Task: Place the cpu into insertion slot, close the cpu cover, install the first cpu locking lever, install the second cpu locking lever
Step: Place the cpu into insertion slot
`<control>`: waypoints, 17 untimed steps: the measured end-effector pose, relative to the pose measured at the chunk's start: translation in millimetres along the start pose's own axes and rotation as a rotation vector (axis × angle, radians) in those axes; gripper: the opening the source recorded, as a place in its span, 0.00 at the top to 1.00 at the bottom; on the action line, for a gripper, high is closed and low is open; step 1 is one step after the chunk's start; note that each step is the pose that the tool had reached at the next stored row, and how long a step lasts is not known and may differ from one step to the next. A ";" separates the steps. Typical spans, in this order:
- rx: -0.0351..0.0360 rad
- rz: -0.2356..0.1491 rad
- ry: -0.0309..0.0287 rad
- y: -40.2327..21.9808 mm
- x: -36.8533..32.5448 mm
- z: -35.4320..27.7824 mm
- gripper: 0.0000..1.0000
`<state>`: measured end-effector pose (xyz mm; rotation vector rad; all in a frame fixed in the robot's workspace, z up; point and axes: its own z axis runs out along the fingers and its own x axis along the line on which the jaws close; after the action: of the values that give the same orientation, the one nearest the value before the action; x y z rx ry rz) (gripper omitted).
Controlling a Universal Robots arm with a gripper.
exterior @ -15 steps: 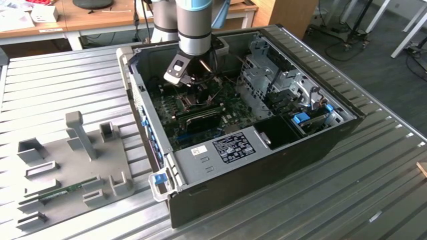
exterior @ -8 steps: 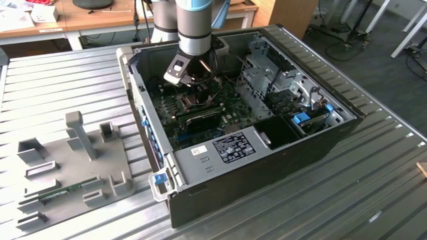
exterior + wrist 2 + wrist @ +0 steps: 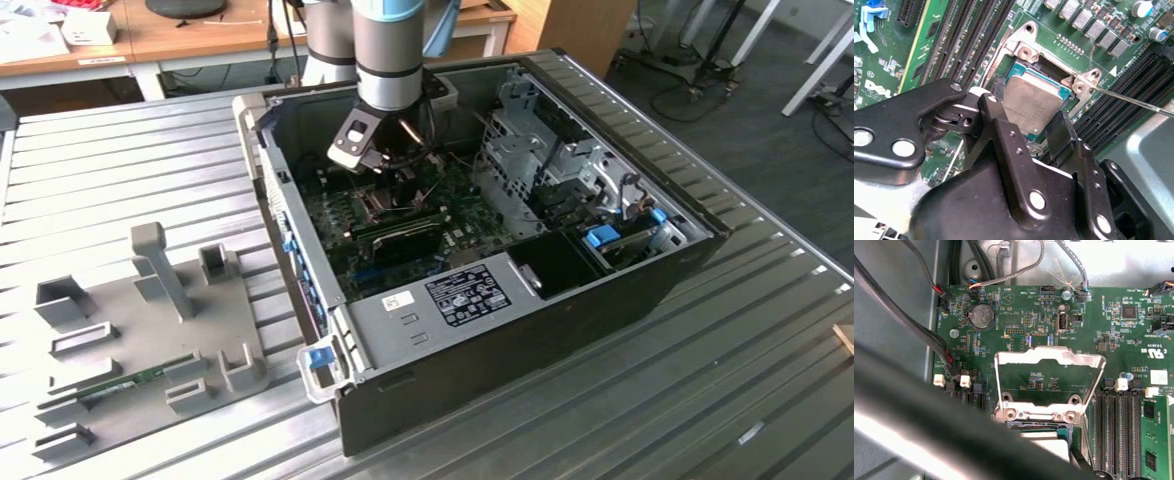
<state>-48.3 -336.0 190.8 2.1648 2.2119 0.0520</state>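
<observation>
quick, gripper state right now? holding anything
Gripper: jaws closed on either side of the cpu, holding it at the insertion slot. The cpu cover stands open.

White triangle mark on the motherboard; sticker print looks illegible.

We are looking at a robotics lab or workshop: an open computer case lies on a ribbed metal table beside a grey fixture plate, with a robot arm reaching inside it. Behind stand wooden desks, and grey carpet floor surrounds the bench.
</observation>
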 end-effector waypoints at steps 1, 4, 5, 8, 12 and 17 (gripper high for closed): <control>0.0000 0.000 0.0000 0.0 0.0 0.0 0.42; -0.0004 0.000 0.0004 0.1 0.1 -0.4 0.42; -0.0006 0.000 0.0006 0.2 0.1 -1.3 0.42; -0.0001 0.000 0.0000 0.3 0.0 -5.3 0.42; -0.0001 0.000 0.0000 0.5 0.0 -7.3 0.42; -0.0001 0.000 -0.0001 0.5 0.0 -7.4 0.42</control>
<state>-48.3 -336.0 198.3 2.1647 2.2118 0.0520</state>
